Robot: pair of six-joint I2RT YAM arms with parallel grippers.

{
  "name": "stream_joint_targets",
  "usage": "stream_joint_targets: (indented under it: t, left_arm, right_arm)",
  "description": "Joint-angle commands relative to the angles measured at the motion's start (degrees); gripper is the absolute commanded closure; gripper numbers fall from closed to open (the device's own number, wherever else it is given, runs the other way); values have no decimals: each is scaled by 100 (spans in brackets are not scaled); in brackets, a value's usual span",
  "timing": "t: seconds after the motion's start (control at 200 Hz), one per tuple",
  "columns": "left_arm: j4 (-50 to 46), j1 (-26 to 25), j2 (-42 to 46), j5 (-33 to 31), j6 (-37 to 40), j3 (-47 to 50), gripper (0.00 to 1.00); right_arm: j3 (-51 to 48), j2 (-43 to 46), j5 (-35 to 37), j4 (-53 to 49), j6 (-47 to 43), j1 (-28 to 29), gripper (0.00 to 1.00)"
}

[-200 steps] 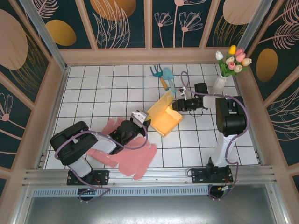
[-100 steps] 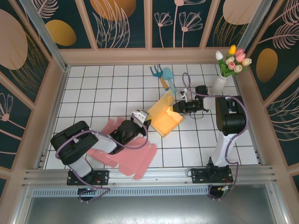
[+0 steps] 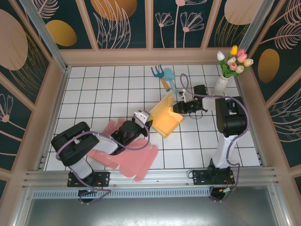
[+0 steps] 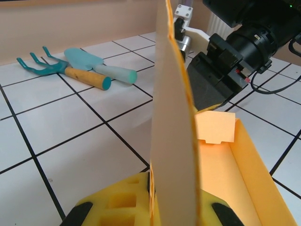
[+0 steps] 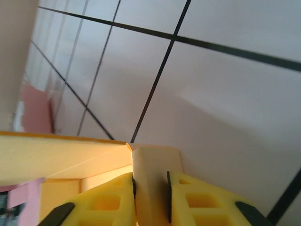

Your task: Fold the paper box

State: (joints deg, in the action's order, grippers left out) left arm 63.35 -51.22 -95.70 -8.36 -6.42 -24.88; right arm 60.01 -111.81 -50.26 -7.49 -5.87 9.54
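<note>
The yellow paper box [image 3: 167, 118] lies open in the middle of the tiled floor, its lid panel [image 4: 171, 108] standing upright. My left gripper [image 3: 142, 118] is shut on the near end of that panel, which rises edge-on between the yellow pads [image 4: 113, 205]. The box's tray [image 4: 225, 174] lies to the right of the panel, with a small tab at its far end. My right gripper [image 3: 177, 108] is at the box's far right end. In the right wrist view a curled end flap [image 5: 151, 165] sits between its pads [image 5: 106, 202], both touching it.
Flat pink paper sheets [image 3: 127, 160] lie under and in front of the left arm. A teal rake and trowel [image 3: 164, 77] rest behind the box, also seen as tools [image 4: 75, 68]. A white vase of tulips [image 3: 222, 84] stands at the back right, near the wall.
The right gripper's jaws have closed in on the box's end flap. The left gripper and the upright panel have stayed where they were.
</note>
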Motion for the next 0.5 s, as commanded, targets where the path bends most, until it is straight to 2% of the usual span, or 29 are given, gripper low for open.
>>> stream_joint_targets:
  t: [0.0,0.145,0.26,0.455,0.495]
  left_arm:
    - [-368,-18,-183,-113,-13,39,100]
    - [-556,-19,-188,-357,-79,-102,100]
    - [-654,-19,-139,-490,-86,-154,100]
    - [-708,-19,-45,-750,-127,-133,100]
    - [-748,-17,-24,-832,-162,-131,100]
  right_arm:
    - [-62,-332,1855,-830,78,366,83]
    - [24,-268,3246,-930,-6,1021,85]
    - [-32,-208,4248,-849,-153,1481,91]
    - [-268,-118,5080,-544,-288,1874,94]
    - [-345,-102,5481,-415,-311,1996,94]
